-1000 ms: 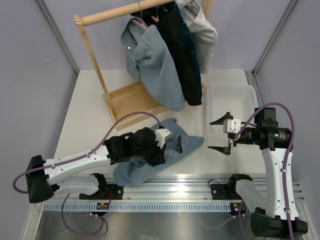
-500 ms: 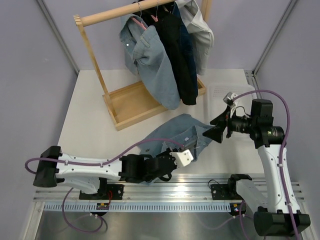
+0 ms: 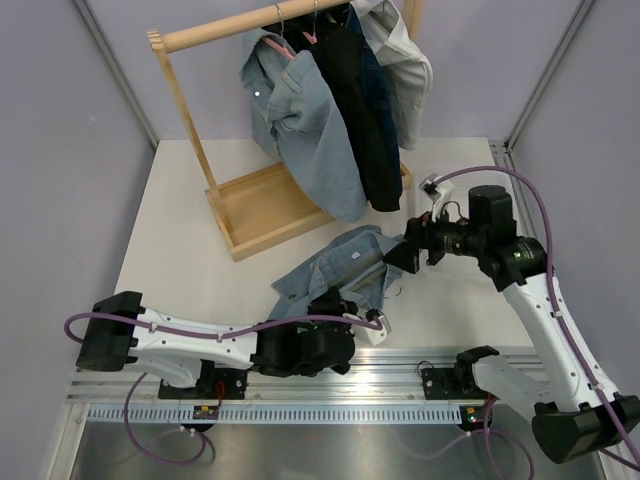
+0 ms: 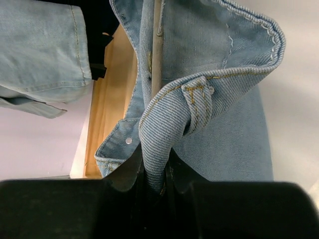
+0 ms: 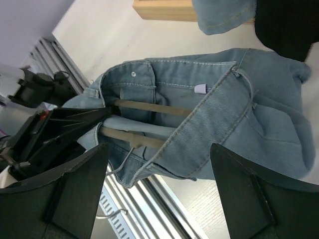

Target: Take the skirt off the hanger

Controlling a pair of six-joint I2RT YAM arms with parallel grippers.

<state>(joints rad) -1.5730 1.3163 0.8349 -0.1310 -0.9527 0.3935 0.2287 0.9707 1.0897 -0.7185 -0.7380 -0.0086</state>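
The light blue denim skirt [image 3: 345, 262] is held partly up off the table in front of the rack, still on its wooden hanger [image 5: 149, 107], whose metal hook [image 5: 117, 167] points to the right. My left gripper [image 3: 338, 318] is at the skirt's near edge, shut on a fold of the waistband [image 4: 164, 124]; the hanger bar [image 4: 157, 59] runs away from the jaws. My right gripper [image 3: 403, 248] hovers open just above the skirt's right side [image 5: 239, 109], with one finger [image 5: 65, 194] on each side and nothing held.
The wooden clothes rack [image 3: 270, 205] stands behind the skirt, with a denim shirt [image 3: 310, 130] and dark garments [image 3: 365, 110] hanging low over its base. A clear tray [image 3: 462, 182] sits at the right. The aluminium rail [image 3: 400, 375] runs along the near edge.
My left gripper has risen slightly with the skirt's waistband in it. My right gripper has moved left and forward to just above the skirt. The skirt has shifted right and spread out.
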